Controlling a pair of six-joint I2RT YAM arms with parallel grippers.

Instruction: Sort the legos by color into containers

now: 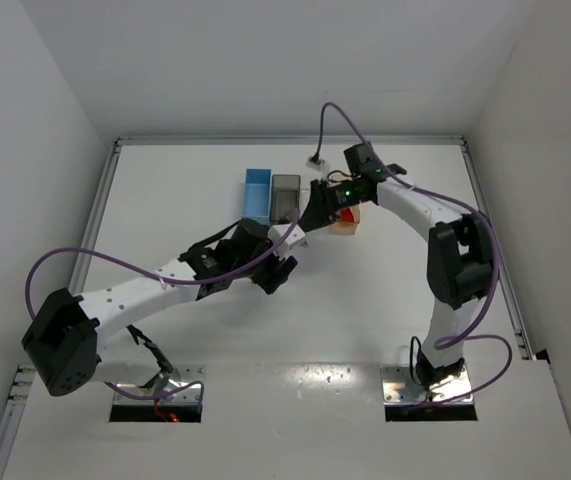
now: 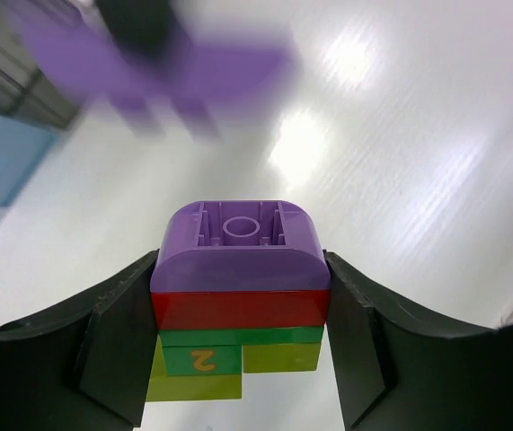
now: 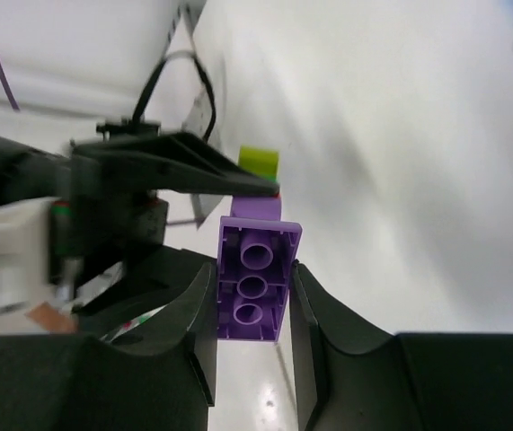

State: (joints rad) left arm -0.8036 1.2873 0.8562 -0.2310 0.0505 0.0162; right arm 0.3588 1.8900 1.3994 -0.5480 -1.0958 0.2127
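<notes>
Inside orange bin (image 1: pixel 346 228): red lego (image 1: pixel 348 213) x1

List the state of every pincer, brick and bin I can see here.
left pincer: shut on the brick stack.
brick stack: purple, red, dark green and yellow-green bricks joined, clamped by its sides.
right pincer: shut on the purple brick.
purple brick: gripped, apart from the stack, hollow underside toward the wrist camera.
blue bin: upright, contents unclear.
dark grey bin: upright, contents unclear.
pale orange bin: partly hidden, red showing inside.
</notes>
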